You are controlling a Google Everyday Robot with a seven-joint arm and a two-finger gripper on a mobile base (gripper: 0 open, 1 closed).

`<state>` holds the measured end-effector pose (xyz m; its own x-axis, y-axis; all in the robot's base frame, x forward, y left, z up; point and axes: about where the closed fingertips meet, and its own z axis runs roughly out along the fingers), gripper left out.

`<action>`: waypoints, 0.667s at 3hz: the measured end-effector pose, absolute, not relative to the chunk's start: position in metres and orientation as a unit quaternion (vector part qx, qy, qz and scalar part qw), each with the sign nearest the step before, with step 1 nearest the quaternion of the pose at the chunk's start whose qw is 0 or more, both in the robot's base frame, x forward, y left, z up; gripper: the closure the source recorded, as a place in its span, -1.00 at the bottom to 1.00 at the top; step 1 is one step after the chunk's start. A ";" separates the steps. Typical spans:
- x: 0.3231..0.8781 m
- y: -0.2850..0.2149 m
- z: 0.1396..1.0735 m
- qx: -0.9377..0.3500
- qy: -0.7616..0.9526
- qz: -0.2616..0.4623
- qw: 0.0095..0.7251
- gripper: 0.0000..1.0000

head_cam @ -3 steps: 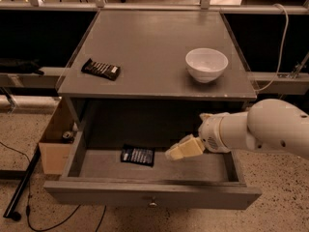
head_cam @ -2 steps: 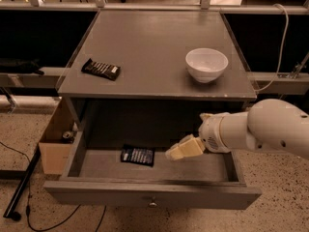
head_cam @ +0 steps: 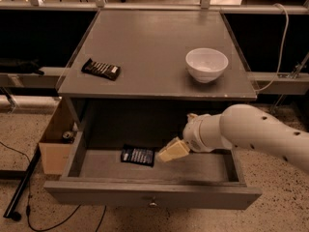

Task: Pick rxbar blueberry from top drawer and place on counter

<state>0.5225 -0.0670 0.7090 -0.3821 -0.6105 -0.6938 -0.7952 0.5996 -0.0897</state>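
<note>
Starting nearest, with the top drawer [head_cam: 152,197]: pulled well out from under the counter [head_cam: 145,42], knob toward the camera, presumably to bare the grey floor for reaching in from above.

Inside, left of centre, find the rxbar blueberry [head_cam: 138,155], lying flat on the drawer floor with its white print upward, not yet lifted. Probably best taken from above, lying flat like that.

Just to the right of it, see the gripper [head_cam: 173,151], down inside the drawer at the end of the white arm [head_cam: 260,134]. Points its tip at the bar's right end, very close; cannot tell whether touching. Spread wide open, not pressed together. Reaches in from the right side, probably to keep the arm clear of the drawer front and of the counter's front edge. Judged as the approach step, with grasp, lift and placing all left to do.

To the left, outside the drawer, note a cardboard box [head_cam: 53,149] on the floor, seemingly with a can inside.

Farther back, on the counter: a dark bar with a white end patch [head_cam: 101,69] at left, not the one wanted, and a white bowl [head_cam: 206,64] at right. Between the two, well apart as they are, open grey surface, a likely spot for setting the blueberry bar down.
</note>
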 end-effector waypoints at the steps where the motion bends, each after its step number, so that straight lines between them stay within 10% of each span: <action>1: 0.535 -0.044 0.683 -0.452 0.815 0.120 0.343 -1.00; 2: 0.534 -0.027 0.668 -0.465 0.810 0.123 0.335 -1.00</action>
